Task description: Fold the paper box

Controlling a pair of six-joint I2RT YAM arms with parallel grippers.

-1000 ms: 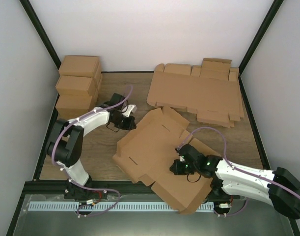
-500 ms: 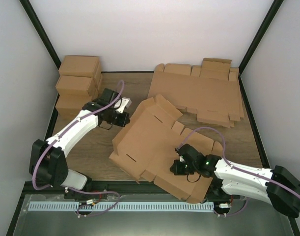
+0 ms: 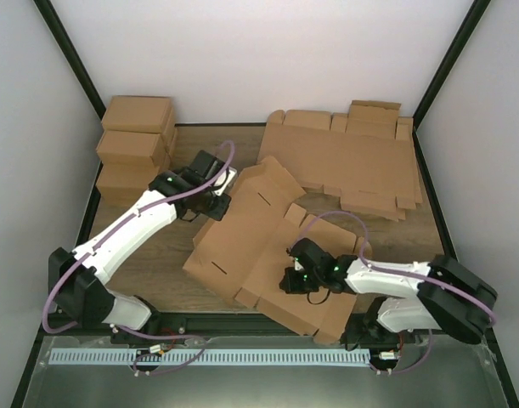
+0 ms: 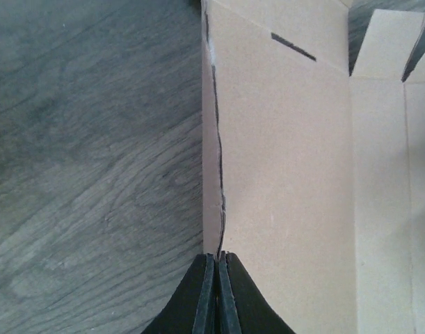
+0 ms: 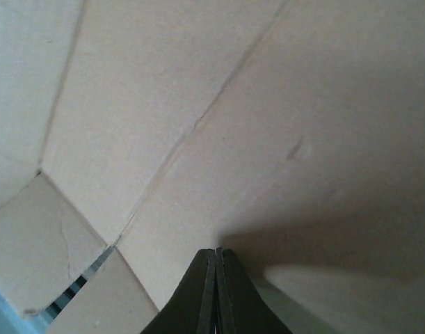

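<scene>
The paper box (image 3: 251,229) lies just beside the stack of flat blanks (image 3: 344,157). The left tool (image 4: 218,257) pinches its edge. The right tool (image 5: 217,252), pressed together, pushes its middle down. Pulling too hard could tear the edge.

Enclosure: plain white back wall (image 3: 259,59) and side walls (image 3: 30,170), even diffuse light, soft shadows only. Black frame posts (image 3: 70,58) run up the rear corners. Table (image 3: 161,255) has a dark wood-grain top (grey-brown in the left wrist view). Near edge: white slotted duct (image 3: 89,357) on a grey metal ledge (image 3: 259,387).
</scene>
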